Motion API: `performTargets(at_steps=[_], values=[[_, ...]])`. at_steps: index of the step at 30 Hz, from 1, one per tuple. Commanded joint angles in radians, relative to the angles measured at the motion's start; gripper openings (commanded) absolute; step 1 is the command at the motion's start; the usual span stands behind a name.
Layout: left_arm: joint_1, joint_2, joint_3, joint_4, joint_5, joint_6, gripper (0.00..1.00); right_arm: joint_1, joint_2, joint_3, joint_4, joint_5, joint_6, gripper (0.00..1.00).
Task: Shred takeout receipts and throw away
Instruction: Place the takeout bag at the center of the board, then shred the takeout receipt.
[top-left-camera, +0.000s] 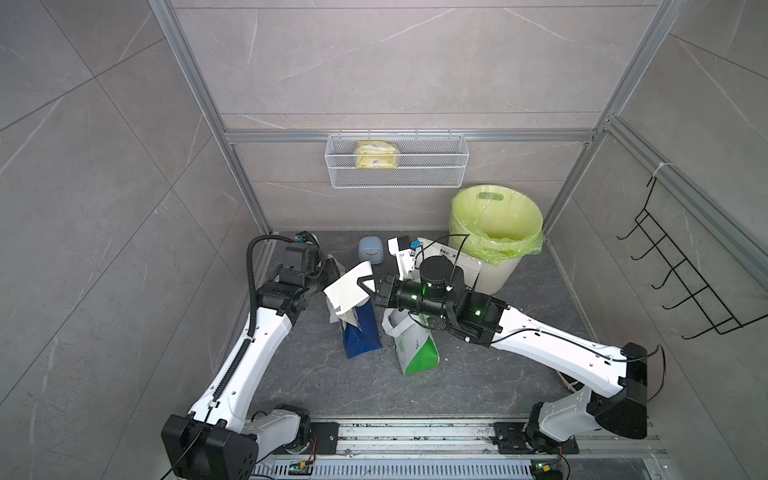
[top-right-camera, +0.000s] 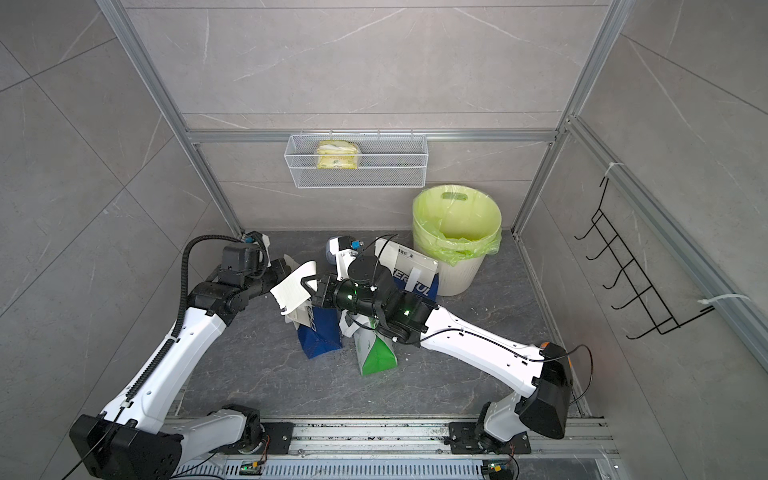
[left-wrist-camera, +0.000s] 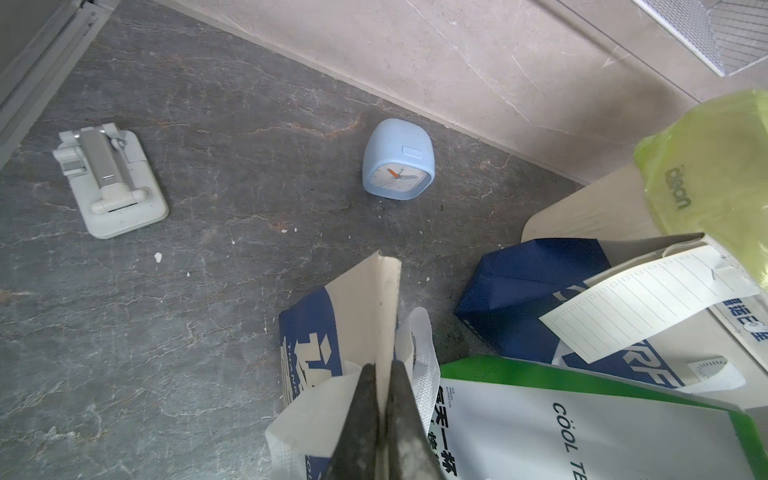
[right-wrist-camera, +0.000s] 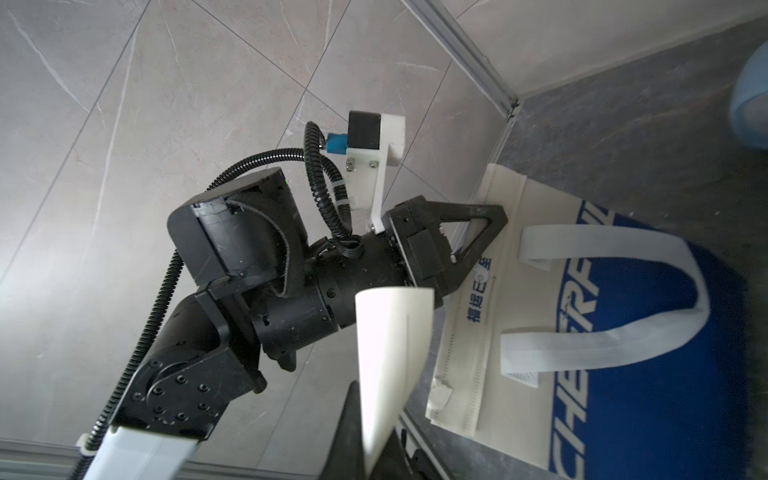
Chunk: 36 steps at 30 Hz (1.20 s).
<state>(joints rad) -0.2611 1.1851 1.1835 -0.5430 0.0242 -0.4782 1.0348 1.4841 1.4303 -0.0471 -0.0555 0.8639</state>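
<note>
Receipt pinched in my right gripper, tear barely begun.

My left gripper (left-wrist-camera: 384, 368) is clamped tight on the bag's top edge and my right gripper on one takeout receipt (top-left-camera: 347, 291), held in the air over the blue-and-white bag (top-left-camera: 361, 332) mid-tabletop. Its lower edge looks ragged (started, I judge, not shredded). A second receipt (left-wrist-camera: 640, 303) lies untouched just beside the bin (top-left-camera: 503, 272) in the back right corner. Scraps binned: cannot tell.

I see grey marble-veined wall tiles (top-left-camera: 415, 62) behind an aluminium frame (top-left-camera: 407, 136), a dark stone tabletop (top-left-camera: 332, 386), a white mesh basket (top-left-camera: 436, 166) on the back rail, and a black hook rack (top-left-camera: 685, 266) on the right wall, all evenly lit.
</note>
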Motion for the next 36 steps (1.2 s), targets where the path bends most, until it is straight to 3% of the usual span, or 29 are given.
performTargets(at_steps=[1,5,12,14,18,21,27,31,36], values=[[0.004,0.007,0.055,0.045,0.101,0.055,0.10,0.006,-0.066,0.003,-0.102,0.134,-0.167,0.00],[0.005,0.011,0.119,0.041,0.189,0.069,0.50,0.005,-0.126,-0.003,-0.161,0.210,-0.307,0.00],[0.005,-0.023,0.249,0.035,0.274,0.122,0.69,-0.021,-0.221,-0.043,-0.220,0.439,-0.461,0.00],[0.005,-0.038,0.292,0.029,0.304,0.140,0.75,-0.072,-0.247,-0.067,-0.211,0.425,-0.482,0.00],[0.001,-0.047,0.369,0.048,0.481,0.162,0.76,-0.201,-0.303,-0.121,-0.164,0.241,-0.465,0.00],[-0.044,-0.054,0.355,0.181,0.663,0.138,0.76,-0.232,-0.358,-0.179,-0.085,0.117,-0.518,0.00],[-0.269,-0.030,0.352,0.249,0.689,0.314,0.76,-0.235,-0.473,-0.286,0.024,0.034,-0.603,0.00],[-0.302,0.009,0.356,0.306,0.712,0.310,0.76,-0.236,-0.540,-0.352,0.099,-0.063,-0.626,0.00],[-0.350,0.072,0.386,0.312,0.790,0.312,0.75,-0.236,-0.623,-0.441,0.229,-0.084,-0.626,0.00]])
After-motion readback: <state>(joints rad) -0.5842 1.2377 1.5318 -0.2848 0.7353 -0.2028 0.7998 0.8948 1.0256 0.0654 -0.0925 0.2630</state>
